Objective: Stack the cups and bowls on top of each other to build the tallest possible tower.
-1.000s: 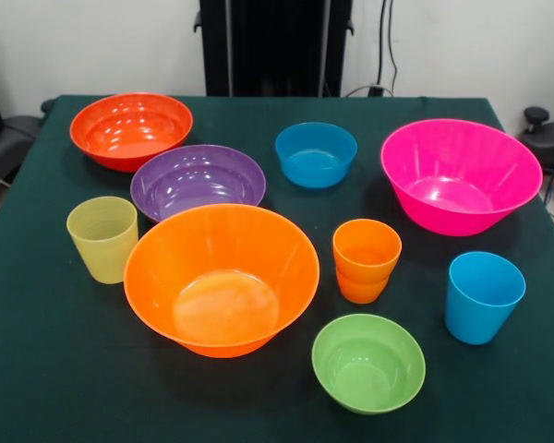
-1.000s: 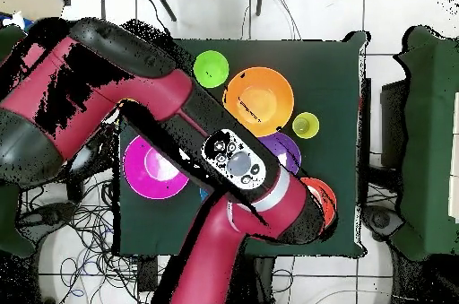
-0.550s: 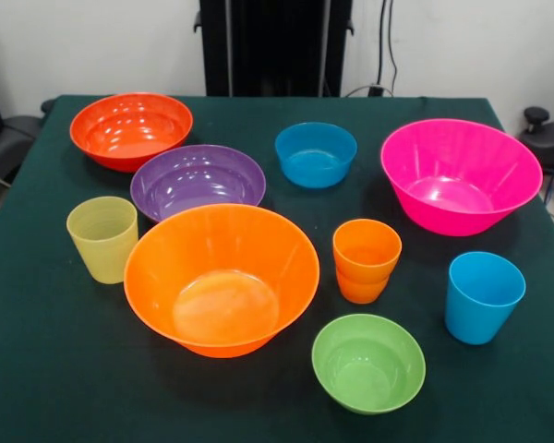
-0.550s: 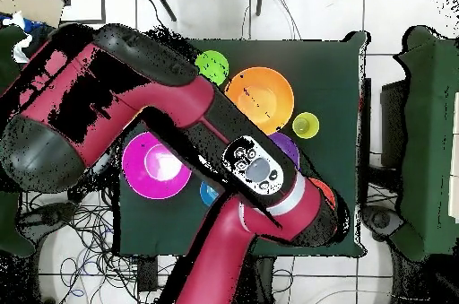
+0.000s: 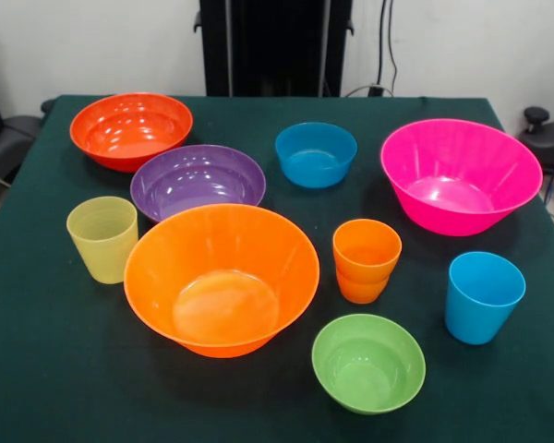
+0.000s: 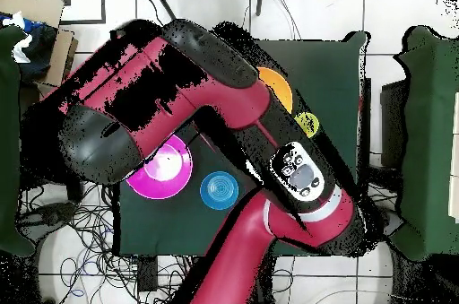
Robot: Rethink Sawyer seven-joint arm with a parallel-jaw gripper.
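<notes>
table [image 5: 37, 369] dark green; large bowls [image 5: 221, 278] orange, pink; ribbed cup [image 5: 102, 238] yellow-green

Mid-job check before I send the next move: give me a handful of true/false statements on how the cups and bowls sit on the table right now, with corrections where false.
1. Nothing has been stacked into a tower yet. True: every vessel stands on the table, though the orange cup may be two nested ones.
2. The lime green bowl sits inside the large orange bowl. False: it stands alone on the cloth, nearer the camera, beside that bowl.
3. The sky blue cup stands upright. True.
4. The purple bowl is upside down. False: it stands open side up.
5. The hot pink bowl holds the blue bowl. False: the pink bowl is empty, and the blue bowl stands apart.
</notes>
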